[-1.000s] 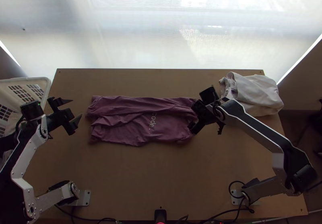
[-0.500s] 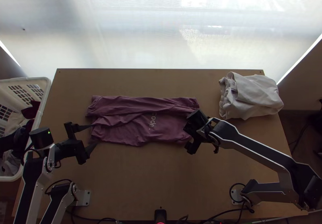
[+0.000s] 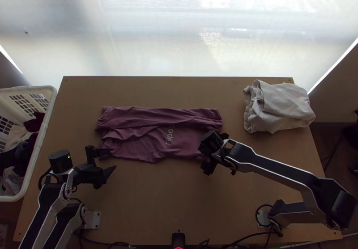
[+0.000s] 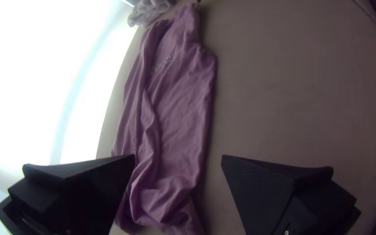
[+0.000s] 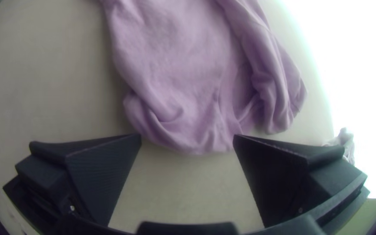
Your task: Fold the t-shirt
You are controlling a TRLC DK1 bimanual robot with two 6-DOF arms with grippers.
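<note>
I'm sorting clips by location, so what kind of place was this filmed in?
Probably a laundry-folding workstation set up by a window: a basket of clothes stands beside the wooden table, and a pale folded cloth lies near its far corner.

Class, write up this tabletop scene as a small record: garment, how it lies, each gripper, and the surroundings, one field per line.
garment: purple t-shirt
lie: long strip across the table, with lengthwise folds and wrinkles
left gripper: open, at the shirt's lower left corner in the top view
right gripper: open, at the shirt's right end in the top view
far right: pale cloth, folded in a loose pile
left side: white basket holding dark and light clothes
</note>
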